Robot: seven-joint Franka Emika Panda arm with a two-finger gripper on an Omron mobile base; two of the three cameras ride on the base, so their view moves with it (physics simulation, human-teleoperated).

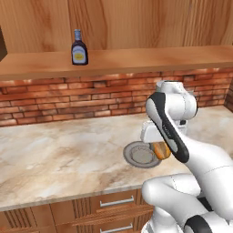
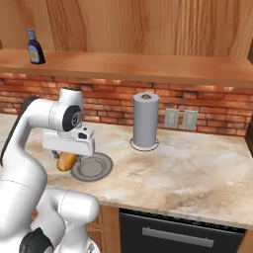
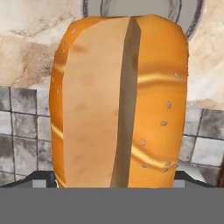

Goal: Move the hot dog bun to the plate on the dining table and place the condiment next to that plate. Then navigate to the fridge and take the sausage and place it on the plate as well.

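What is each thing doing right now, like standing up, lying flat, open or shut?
hot dog bun: right at the tool, beside the grey plate; held up in the air
tool: holding the bun
condiment: upright on the wooden shelf, cap on
grey plate: flat on the counter
paper towel roll: upright on the counter
drawers: shut

Bun (image 1: pixel 160 149) held up in the air near grey plate; condiment (image 1: pixel 79 48) on shelf (image 1: pixel 136 58) behind; paper roll (image 2: pixel 146 120) right.
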